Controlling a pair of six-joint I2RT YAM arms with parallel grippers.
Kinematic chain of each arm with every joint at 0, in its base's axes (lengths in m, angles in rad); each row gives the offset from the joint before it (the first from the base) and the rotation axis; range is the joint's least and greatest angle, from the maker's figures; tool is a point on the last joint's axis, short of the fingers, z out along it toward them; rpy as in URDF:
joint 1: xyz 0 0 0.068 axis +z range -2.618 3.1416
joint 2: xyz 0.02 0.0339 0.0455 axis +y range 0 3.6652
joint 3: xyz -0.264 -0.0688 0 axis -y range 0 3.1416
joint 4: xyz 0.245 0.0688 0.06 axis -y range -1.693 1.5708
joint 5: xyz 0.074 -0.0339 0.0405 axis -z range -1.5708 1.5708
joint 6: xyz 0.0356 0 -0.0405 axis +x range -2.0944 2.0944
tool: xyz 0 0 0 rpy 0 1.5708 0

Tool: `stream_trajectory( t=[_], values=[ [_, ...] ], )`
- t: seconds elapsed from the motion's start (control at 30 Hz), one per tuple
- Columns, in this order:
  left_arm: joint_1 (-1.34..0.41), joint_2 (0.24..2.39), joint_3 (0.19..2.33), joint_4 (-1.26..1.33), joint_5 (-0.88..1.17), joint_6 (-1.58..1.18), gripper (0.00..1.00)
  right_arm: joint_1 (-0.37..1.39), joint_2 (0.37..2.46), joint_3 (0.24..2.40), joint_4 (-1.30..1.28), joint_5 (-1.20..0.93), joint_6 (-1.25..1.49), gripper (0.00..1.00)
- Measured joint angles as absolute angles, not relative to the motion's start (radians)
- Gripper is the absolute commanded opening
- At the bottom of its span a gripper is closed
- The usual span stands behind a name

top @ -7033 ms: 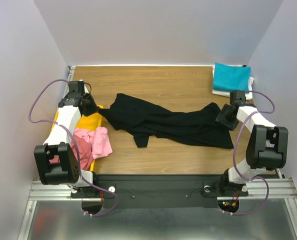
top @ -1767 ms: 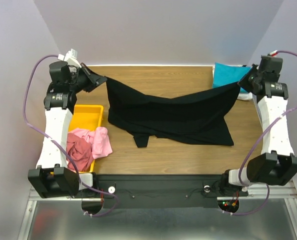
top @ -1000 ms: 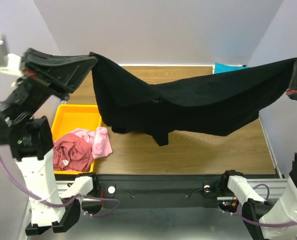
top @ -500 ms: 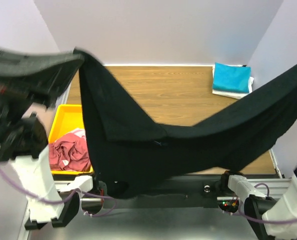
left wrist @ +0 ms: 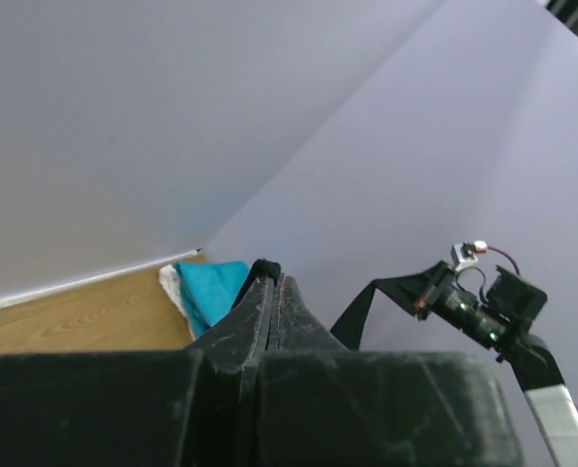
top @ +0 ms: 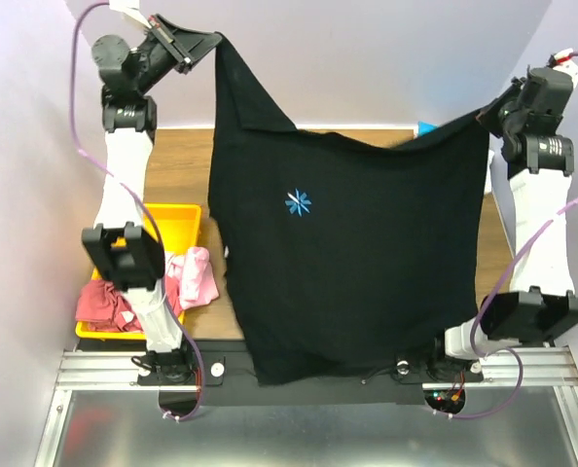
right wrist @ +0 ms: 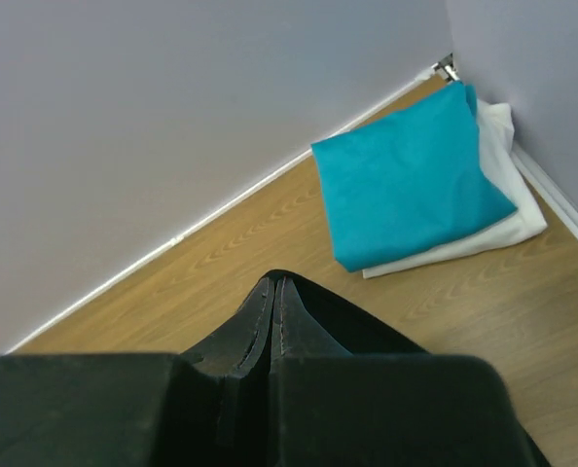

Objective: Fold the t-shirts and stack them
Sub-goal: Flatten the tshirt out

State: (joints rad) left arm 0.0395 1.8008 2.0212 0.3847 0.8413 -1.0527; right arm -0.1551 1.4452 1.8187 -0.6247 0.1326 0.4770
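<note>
The large black t-shirt hangs spread out in the air, a small blue star print on its front. My left gripper is shut on its upper left corner and my right gripper is shut on its upper right corner. In the left wrist view a nub of black cloth shows at the shut gripper. The right wrist view shows black cloth round the shut gripper. A folded teal t-shirt lies on a folded white one in the far right corner. Pink and dusty red shirts lie crumpled at the left.
A yellow tray at the table's left edge holds the crumpled shirts, the pink one spilling over its right rim. The hanging shirt hides most of the wooden table. Lilac walls close in the back and both sides.
The black shirt has swung from a sagging drape near the camera to a flat hanging sheet showing its print. Both arms have moved back towards the far wall, held high.
</note>
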Motion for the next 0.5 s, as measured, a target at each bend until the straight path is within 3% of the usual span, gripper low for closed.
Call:
stream_trajectory(
  t=[0.17,0.5],
  values=[
    [0.031,1.970,2.216,0.309,0.837,-1.053,0.00,-0.154,1.506,1.905,-0.622,0.106,0.488,0.00],
    [0.028,1.844,2.298,0.334,0.851,-1.052,0.00,-0.154,1.417,1.985,-0.569,0.067,0.487,0.00]
  ],
)
